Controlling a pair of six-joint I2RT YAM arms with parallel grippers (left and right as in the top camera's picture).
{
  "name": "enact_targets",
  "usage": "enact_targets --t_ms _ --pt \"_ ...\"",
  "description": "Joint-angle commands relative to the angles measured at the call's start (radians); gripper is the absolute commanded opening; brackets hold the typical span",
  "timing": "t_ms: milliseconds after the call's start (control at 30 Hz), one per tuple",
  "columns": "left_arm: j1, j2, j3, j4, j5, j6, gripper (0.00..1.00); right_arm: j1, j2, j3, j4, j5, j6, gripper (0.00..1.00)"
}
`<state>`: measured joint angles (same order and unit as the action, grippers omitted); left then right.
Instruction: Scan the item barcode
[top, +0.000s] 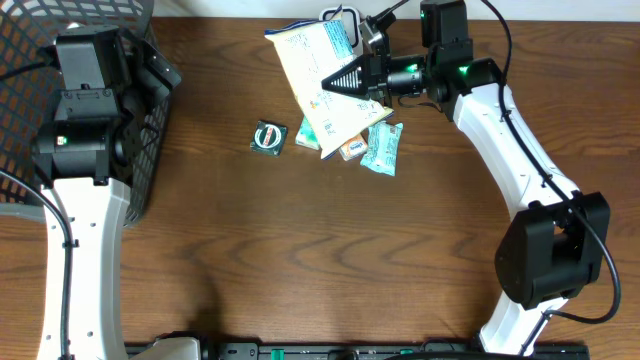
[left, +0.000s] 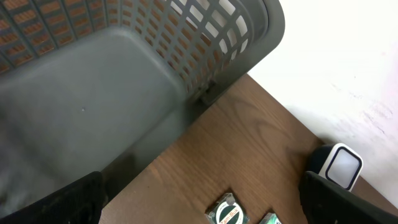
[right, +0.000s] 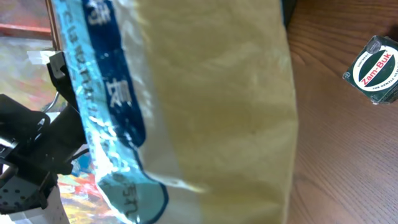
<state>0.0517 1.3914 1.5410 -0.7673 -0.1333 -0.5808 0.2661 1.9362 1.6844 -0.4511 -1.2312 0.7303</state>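
My right gripper (top: 345, 80) is shut on a cream-yellow packet (top: 312, 70) with a blue printed band and holds it tilted above the table's far middle. In the right wrist view the yellow packet (right: 211, 106) fills much of the frame and hides my fingers. No barcode shows on its visible faces. A small black device with a white face (top: 340, 18) stands just behind the packet, and it also appears in the left wrist view (left: 341, 165). My left gripper (top: 150, 70) hangs open and empty by the basket at the far left, its fingertips (left: 78, 199) spread wide.
A grey mesh basket (top: 150, 150) stands at the left edge, its wall (left: 236, 43) close to my left gripper. A green Zam-Buk box (top: 268, 137) lies mid-table. A teal packet (top: 382, 148) and an orange packet (top: 345, 135) lie beneath the held one.
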Motion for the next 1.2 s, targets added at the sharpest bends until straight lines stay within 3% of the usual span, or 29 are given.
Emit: enact_targets --t_ms 0,333,633,867,900,967,1067,1167 --pt "0.004 -0.005 0.002 -0.003 -0.002 -0.012 0.98 0.004 -0.046 0.023 0.002 -0.031 -0.01 0.01" --pt "0.004 -0.005 0.002 -0.003 -0.002 -0.012 0.98 0.004 -0.046 0.023 -0.006 0.095 -0.097 0.01" --pt "0.004 -0.005 0.002 -0.003 -0.002 -0.012 0.98 -0.035 -0.051 0.034 -0.01 0.703 -0.235 0.01" --pt "0.004 -0.005 0.002 -0.003 -0.002 -0.012 0.98 -0.005 -0.048 0.035 -0.163 1.498 -0.48 0.02" --pt "0.004 -0.005 0.002 -0.003 -0.002 -0.012 0.98 0.02 -0.032 0.034 -0.21 1.707 -0.536 0.02" --pt "0.004 -0.005 0.002 -0.003 -0.002 -0.012 0.98 0.039 -0.007 0.025 -0.246 1.928 -0.556 0.01" --pt "0.004 -0.005 0.002 -0.003 -0.002 -0.012 0.98 0.043 0.032 0.002 -0.264 2.132 -0.556 0.01" --pt "0.004 -0.005 0.002 -0.003 -0.002 -0.012 0.98 0.03 0.077 -0.013 -0.292 2.155 -0.548 0.01"
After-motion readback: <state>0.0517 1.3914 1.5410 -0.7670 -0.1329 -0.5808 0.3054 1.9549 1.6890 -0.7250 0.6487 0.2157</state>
